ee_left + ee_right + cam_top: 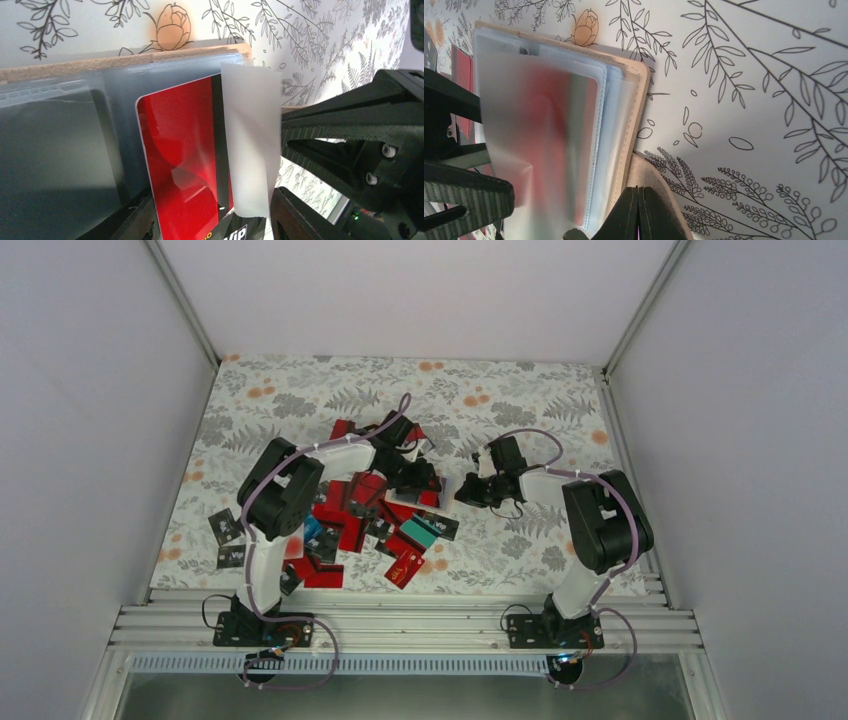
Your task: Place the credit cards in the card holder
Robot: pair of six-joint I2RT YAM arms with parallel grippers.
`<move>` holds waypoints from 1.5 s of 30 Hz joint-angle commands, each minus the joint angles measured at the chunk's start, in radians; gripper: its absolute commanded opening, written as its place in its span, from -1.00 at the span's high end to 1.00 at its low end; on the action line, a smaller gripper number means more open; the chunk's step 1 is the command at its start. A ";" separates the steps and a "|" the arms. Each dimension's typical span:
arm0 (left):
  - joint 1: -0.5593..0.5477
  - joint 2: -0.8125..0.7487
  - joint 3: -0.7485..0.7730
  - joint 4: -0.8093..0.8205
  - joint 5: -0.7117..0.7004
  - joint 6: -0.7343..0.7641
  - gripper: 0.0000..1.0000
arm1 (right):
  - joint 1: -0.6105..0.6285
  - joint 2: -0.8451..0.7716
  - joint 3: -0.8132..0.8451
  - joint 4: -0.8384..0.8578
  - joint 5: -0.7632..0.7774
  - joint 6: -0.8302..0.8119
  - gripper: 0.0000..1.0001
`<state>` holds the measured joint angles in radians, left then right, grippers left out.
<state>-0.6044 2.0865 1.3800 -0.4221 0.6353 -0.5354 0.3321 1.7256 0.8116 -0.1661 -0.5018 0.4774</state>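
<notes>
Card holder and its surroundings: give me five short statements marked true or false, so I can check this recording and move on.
1. The card holder lies folded shut. False: it is open, with its clear sleeves fanned out.
2. A red card shows through a frosted sleeve. True.
3. The right claw is wide open. False: its fingers are pressed together, apparently pinching the holder's tan cover.
4. Loose cards, mostly red, lie heaped around the left arm. True.
5. The table has a plain white top. False: it has a leaf and flower print.
</notes>
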 commanded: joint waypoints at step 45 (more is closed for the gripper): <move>-0.060 -0.299 -0.059 -0.052 -0.443 0.156 -0.24 | -0.004 -0.244 0.041 -0.024 -0.113 0.014 -0.04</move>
<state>-0.6590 1.8183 1.3903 -0.5018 0.2752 -0.4435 0.3321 1.4979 0.8513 -0.2173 -0.5552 0.4686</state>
